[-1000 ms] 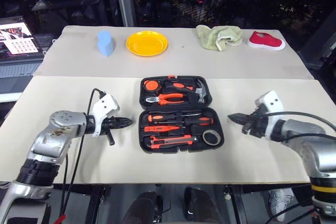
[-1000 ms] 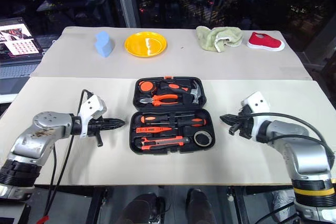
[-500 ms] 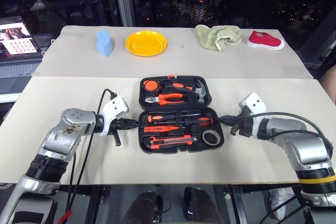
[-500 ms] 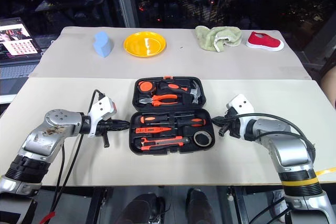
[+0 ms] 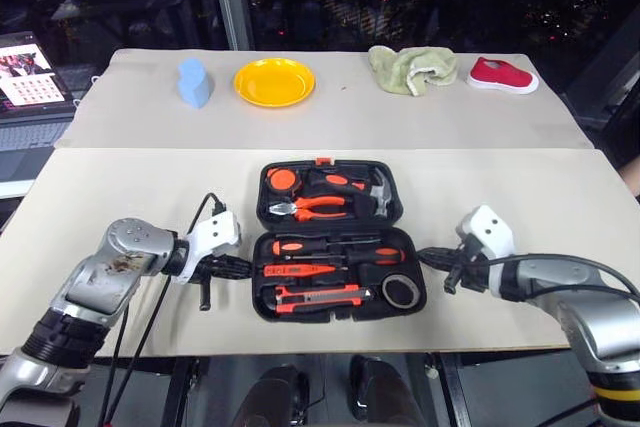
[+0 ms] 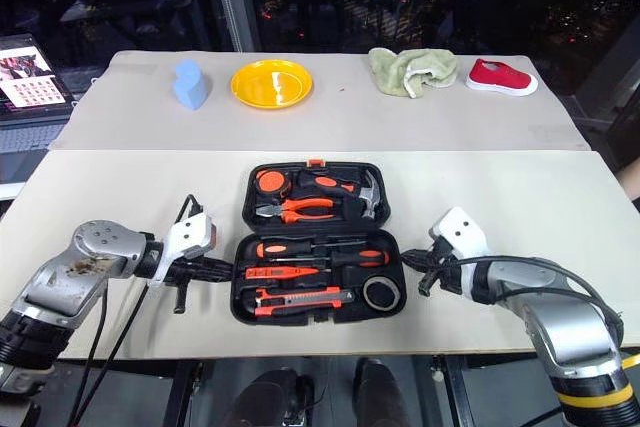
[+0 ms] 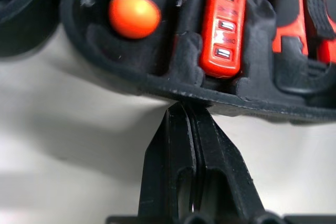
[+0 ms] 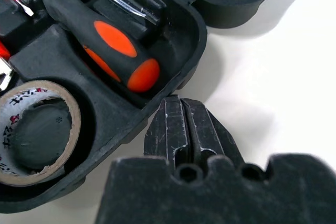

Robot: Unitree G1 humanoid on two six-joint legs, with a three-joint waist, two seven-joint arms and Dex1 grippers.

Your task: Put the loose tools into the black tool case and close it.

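The black tool case [image 5: 336, 315] lies open and flat at mid-table, orange latch on the far edge. Its near half holds two orange-and-black screwdrivers [image 5: 335, 243], the red tester screwdriver [image 5: 295, 270], the utility knife [image 5: 320, 295] and the tape roll [image 5: 402, 291]. My left gripper [image 5: 243, 268] is shut, empty, its tip against the near half's left rim [image 7: 157, 90], close to the tester [image 7: 227, 30]. Shut and empty too, my right gripper [image 5: 425, 255] has its tip at the right rim, beside a screwdriver handle [image 8: 105, 45] and the tape roll [image 8: 31, 92].
The case's far half carries pliers [image 5: 305, 206], a hammer and a tape measure. On the far table stand a blue object [image 5: 194, 82], a yellow plate [image 5: 274, 81], a green cloth [image 5: 412, 68] and a red shoe [image 5: 502, 75]. A laptop [image 5: 25, 67] sits far left.
Both shut grippers have closed the small gap to the left and right edges of the case's near half and moved toward the near table edge, the case sliding with them. The whole picture has also shifted a little.
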